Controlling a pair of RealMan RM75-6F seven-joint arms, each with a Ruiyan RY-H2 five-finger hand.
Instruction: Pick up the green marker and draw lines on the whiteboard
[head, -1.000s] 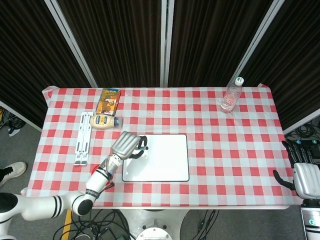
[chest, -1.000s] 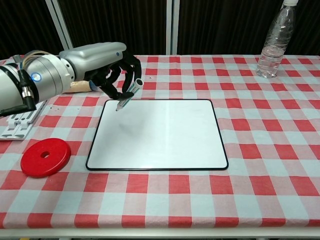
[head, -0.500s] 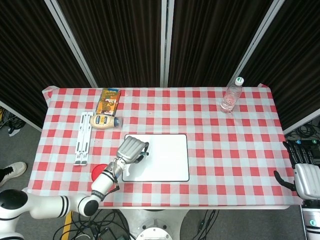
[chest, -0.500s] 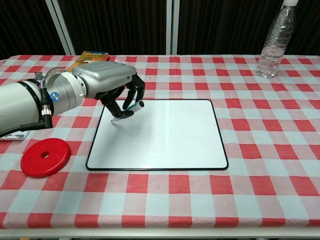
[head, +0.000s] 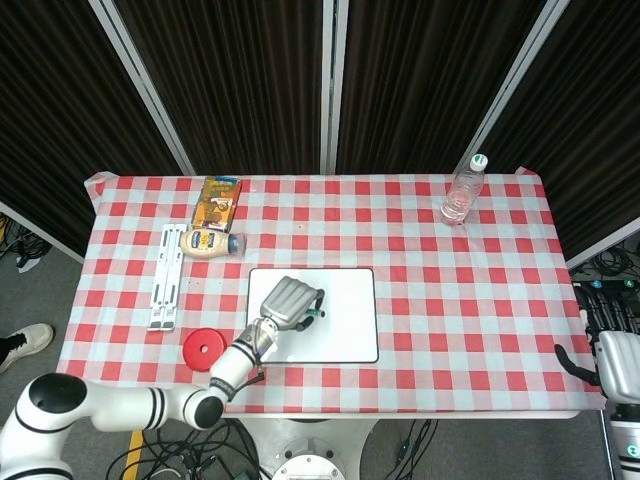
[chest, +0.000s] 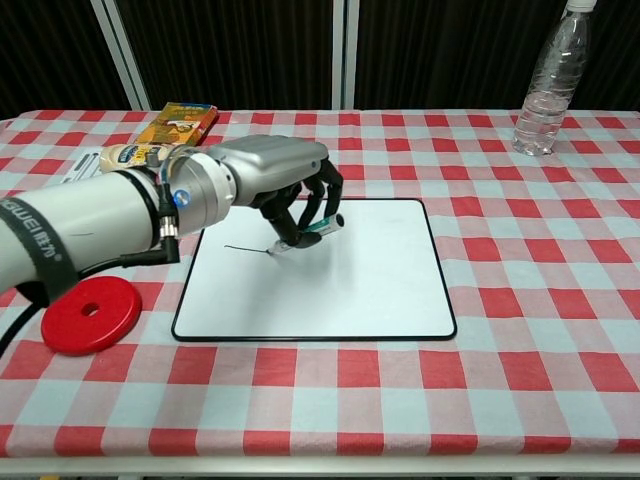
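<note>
A tabletop (chest: 560, 330) draped in red-and-white checked cloth carries a flat, glossy whiteboard (chest: 360, 280) with a rounded black rim. The left hand (chest: 285, 180), smooth silver metal with dark fingers, grips the slim green marker (chest: 305, 236) over the board's upper middle, tip touching the surface. A thin dark line (chest: 245, 248) runs left from the tip; a second ago the hand was at the board's left corner and no line showed. The right hand (head: 618, 345) rests off the tabletop's right edge, fingers apart, holding nothing. A red disc (chest: 90, 313) lies left of the board.
</note>
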